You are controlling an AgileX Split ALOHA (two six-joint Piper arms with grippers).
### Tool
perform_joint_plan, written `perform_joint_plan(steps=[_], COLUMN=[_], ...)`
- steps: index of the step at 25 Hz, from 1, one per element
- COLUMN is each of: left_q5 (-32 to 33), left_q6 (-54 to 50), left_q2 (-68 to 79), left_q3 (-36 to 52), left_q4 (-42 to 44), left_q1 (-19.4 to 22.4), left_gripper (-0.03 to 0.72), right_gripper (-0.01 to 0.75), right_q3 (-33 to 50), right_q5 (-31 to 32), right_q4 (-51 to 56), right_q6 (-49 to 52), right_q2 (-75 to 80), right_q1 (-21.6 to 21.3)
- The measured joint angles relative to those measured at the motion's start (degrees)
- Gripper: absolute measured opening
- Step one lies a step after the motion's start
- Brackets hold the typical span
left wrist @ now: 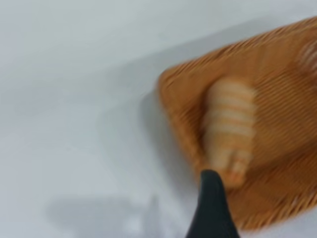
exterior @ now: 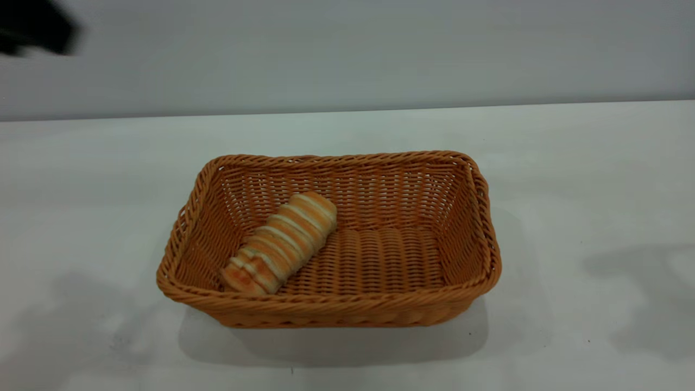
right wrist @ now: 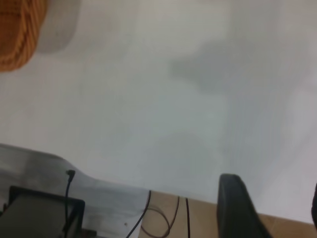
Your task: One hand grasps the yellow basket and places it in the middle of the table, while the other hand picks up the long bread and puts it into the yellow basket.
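The yellow basket (exterior: 331,304) stands on the white table (exterior: 570,179), near its middle. The long bread (exterior: 279,244) lies inside it on the left part of the floor, slanted, one end against the front-left wall. The left wrist view shows the basket (left wrist: 282,148) and the bread (left wrist: 229,126) from above. My left gripper (exterior: 35,30) is raised at the far upper left, away from the basket, and empty; one black finger (left wrist: 212,208) shows, the other is out of frame. My right gripper (right wrist: 272,198) is open and empty over the table's edge, far from the basket (right wrist: 20,34).
In the right wrist view a dark box (right wrist: 42,213) and black cables (right wrist: 153,218) lie beyond the table's edge on a tan floor. Bare white tabletop surrounds the basket on all sides. A grey wall (exterior: 347,54) rises behind the table.
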Motion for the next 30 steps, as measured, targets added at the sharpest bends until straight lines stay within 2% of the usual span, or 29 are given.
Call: perform_joint_plan(steps=[2,5,13,16,25,30], left_q5=[5.34,12.64,29.58,32.12,34.35,34.22], left_q6=[-9.17,-18.47,-25.04,-25.22,-25.26,-25.67], left_q2=[-4.61,-10.91,-25.14,-31.44,-52.37,-58.38], left_q3=[0.0,0.0,0.64,3.48,11.68,16.03], left_q4=[9.28,19.77,23.59,23.91,23.97,22.96], left_q1=[2.06,2.63,2.63,2.63,2.63,2.63], left_gripper=[0.58,0.579,0.578,0.578,0.578,0.578], right_gripper=[0.409,0.409,0.409,0.409,0.409,0.403], right_q3=[1.67,4.74,14.73,19.05,31.12,36.22], right_q5=[0.06,0.06,0.54,1.18,1.57,0.42], right_q4=[0.0,0.0,1.37,2.2,4.02,4.52], right_q6=[0.37,0.69,0.73,0.73,-1.94,-2.18], right_q2=[-3.91,-10.82,-28.37,-35.72,-58.67,-70.15], right_q1=[0.0,0.0,0.0,0.0,0.0,0.0])
